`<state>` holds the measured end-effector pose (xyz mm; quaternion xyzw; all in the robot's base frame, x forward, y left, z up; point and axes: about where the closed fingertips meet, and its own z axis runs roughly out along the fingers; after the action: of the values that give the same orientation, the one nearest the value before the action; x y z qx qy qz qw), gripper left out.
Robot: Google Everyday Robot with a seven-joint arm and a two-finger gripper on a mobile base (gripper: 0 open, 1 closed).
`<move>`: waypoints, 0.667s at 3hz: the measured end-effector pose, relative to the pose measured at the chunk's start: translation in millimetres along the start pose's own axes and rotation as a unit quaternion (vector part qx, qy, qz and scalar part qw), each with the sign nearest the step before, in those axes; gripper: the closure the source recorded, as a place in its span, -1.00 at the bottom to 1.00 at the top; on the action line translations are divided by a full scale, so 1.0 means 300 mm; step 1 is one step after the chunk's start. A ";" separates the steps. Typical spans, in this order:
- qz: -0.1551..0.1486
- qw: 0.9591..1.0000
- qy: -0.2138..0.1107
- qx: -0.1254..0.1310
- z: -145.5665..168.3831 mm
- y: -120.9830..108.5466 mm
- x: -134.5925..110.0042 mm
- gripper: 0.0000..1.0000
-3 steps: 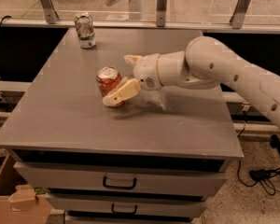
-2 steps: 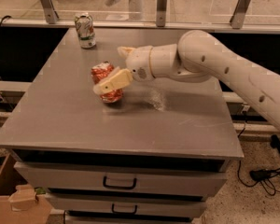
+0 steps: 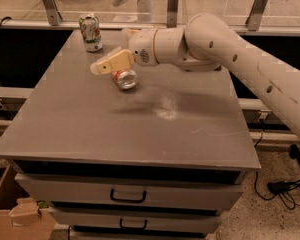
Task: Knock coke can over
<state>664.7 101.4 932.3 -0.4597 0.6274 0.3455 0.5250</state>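
- White and green can (image 3: pixel 91 32): upright at back left; at risk if the arm swings left.
- Gripper (image 3: pixel 110 51): jaws spread, holding nothing; lower finger over the coke can.
- Coke can (image 3: pixel 125 78): tipped on the table (image 3: pixel 140 139); may roll away.

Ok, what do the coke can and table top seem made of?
The coke can: likely thin aluminium, glossy red, shiny silver end. The table top: matte grey, maybe laminate or painted metal; dull sheen. The gripper hangs above the lying can, jaws open.
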 end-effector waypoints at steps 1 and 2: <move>0.004 1.000 0.003 0.015 -0.037 -0.020 0.005 -1.00; -0.009 0.999 0.032 0.043 -0.165 -0.050 0.047 -1.00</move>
<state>661.6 48.1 929.7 -0.4532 0.6541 0.2985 0.5269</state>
